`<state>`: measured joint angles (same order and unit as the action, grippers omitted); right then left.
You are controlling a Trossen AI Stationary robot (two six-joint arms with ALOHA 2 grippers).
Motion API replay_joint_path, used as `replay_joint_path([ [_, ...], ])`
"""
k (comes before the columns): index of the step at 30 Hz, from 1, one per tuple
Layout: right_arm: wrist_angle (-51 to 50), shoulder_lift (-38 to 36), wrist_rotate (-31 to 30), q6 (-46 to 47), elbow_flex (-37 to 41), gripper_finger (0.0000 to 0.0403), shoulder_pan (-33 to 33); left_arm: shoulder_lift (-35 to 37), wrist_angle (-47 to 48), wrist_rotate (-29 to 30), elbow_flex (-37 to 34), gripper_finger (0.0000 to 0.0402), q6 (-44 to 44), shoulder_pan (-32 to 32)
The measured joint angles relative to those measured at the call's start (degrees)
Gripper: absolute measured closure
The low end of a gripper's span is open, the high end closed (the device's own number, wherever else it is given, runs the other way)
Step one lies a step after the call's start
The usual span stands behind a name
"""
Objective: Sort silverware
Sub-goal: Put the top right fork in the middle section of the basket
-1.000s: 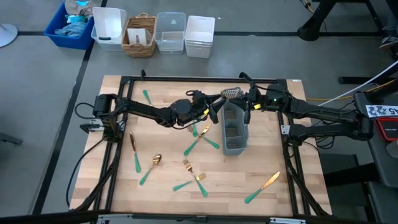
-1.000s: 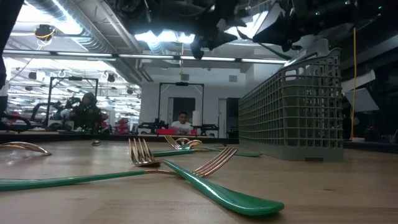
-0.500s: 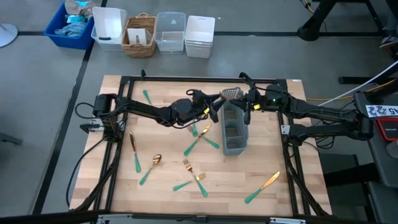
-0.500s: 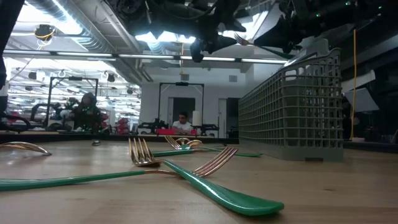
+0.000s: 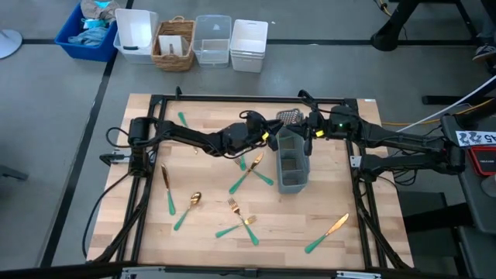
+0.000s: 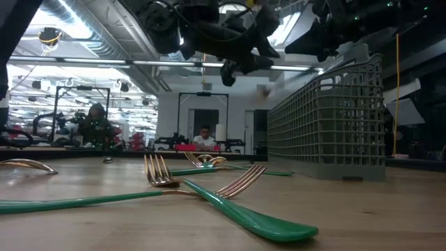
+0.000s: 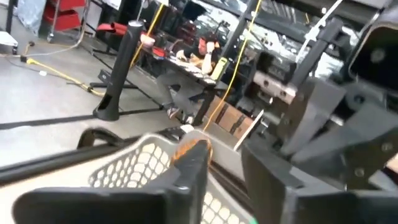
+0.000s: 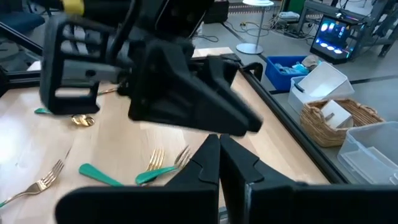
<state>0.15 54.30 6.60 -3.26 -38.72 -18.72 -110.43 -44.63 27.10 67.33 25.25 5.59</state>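
The grey mesh caddy [image 5: 293, 164] stands on its base right of the table's middle, and also shows in the low view [image 6: 327, 118]. My left gripper [image 5: 268, 138] hovers level at the caddy's far left corner, above the rim, fingers a little apart [image 7: 225, 177] with nothing between them. A gold bit [image 7: 190, 149] shows by one fingertip; what it is I cannot tell. My right gripper [image 5: 309, 132] is shut [image 8: 219, 152] at the caddy's far right corner. Several teal-handled gold forks [image 5: 248, 175], a spoon [image 5: 192, 203] and knives [image 5: 329, 231] lie flat on the wood. My right gripper sits shut over the caddy's far right rim [image 5: 304, 141], coming level from the table's right. The caddy does not show in the right wrist view, and the arm covers the spot from above, so I cannot tell whether it touches the rim.
The caddy's rounded mesh tab [image 5: 288, 116] rises at its far end [image 7: 143, 163]. A black frame [image 5: 232, 99] runs around the table. Bins and a basket [image 5: 175, 45] stand beyond the far edge. A person [image 6: 203, 136] sits far behind.
My left gripper has gone toward the table's right edge, closer to the caddy's far corner, and has sunk a little; in the low view it hangs lower and looms larger. The right arm, the caddy and the silverware on the table have kept still.
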Motion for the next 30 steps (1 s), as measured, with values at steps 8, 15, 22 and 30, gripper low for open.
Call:
replay_joint_path([
  [8,-3.0,0.0,-2.6,0.0,0.0,0.0396,0.0,-0.1,5.7,-6.2,0.0,0.0384,-0.6,-0.6],
  [15,-3.4,-0.1,-2.6,0.0,0.0,0.0396,0.0,2.1,11.6,-11.0,0.0,0.0382,-4.7,-1.0],
  [22,-3.5,-1.4,-2.5,-0.1,0.0,0.0395,0.0,6.7,29.1,-11.0,0.1,0.0337,-14.3,-0.9],
  [30,-3.4,-3.5,-1.7,-0.1,0.0,0.0395,0.0,7.1,37.4,-11.0,0.0,0.028,-27.4,1.6],
])
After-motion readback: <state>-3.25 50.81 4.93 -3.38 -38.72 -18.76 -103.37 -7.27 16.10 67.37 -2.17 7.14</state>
